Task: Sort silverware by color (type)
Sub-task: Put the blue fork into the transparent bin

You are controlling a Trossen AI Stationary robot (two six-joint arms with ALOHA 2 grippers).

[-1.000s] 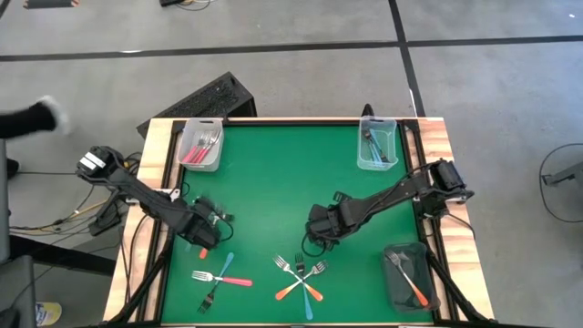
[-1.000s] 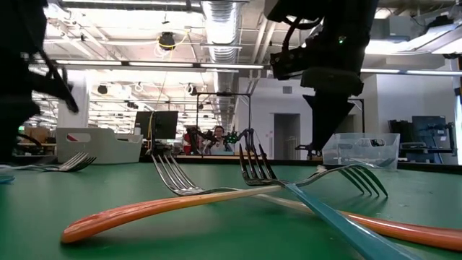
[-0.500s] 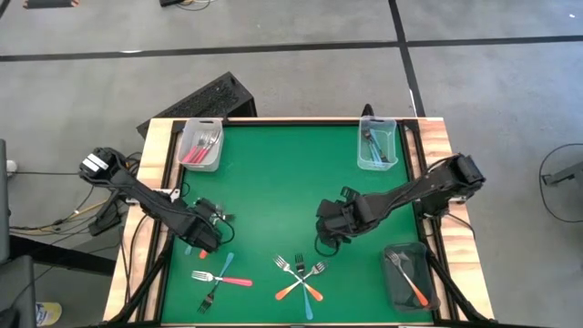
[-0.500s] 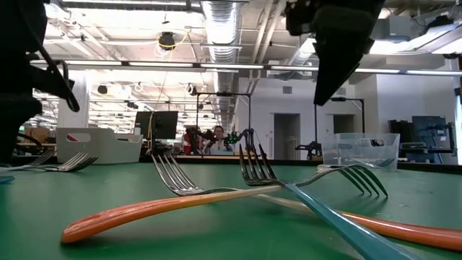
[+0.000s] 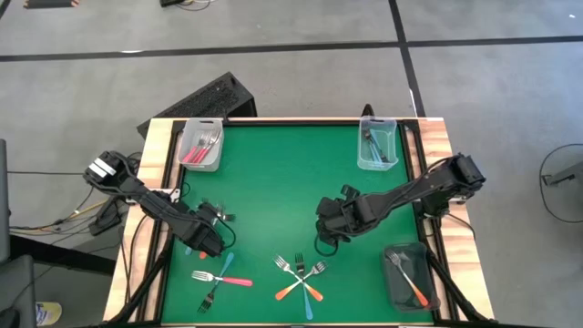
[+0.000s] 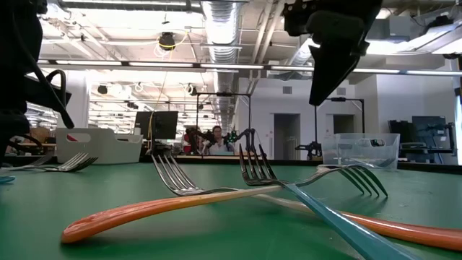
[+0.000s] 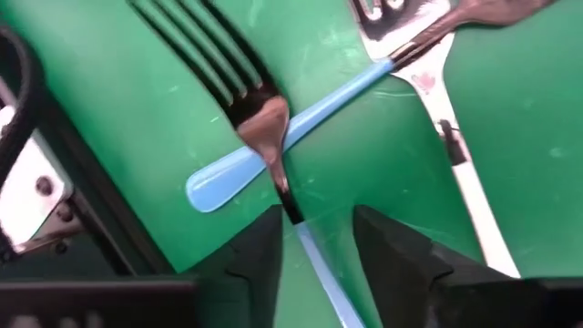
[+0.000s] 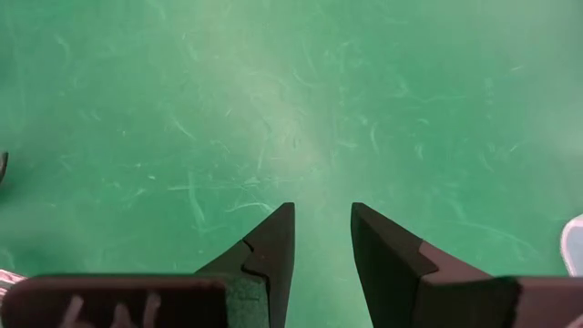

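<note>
Two forks lie crossed near the near-left edge: a pink-handled one and a blue-handled one with a dark head. Two orange forks and a blue one cross near the middle of the near edge, and show close up in the low view. My left gripper is open over another group of forks. In its wrist view, a blue-handled fork runs between the fingers of my left gripper, over another blue handle. My right gripper hangs open above bare mat, raised. My left gripper has its fingers on either side of the blue fork's handle, which runs along between them with its tines pointing away. A gap shows on both sides; I cannot tell whether the fingers touch it.
A clear bin with pink forks stands at the far left corner. A clear bin with blue forks stands at the far right, and a dark bin with one orange fork at the near right. The green mat between them is bare.
My right gripper has risen from near the mat, staying open. My left arm has edged a little toward the near edge. The forks lie as they did.
</note>
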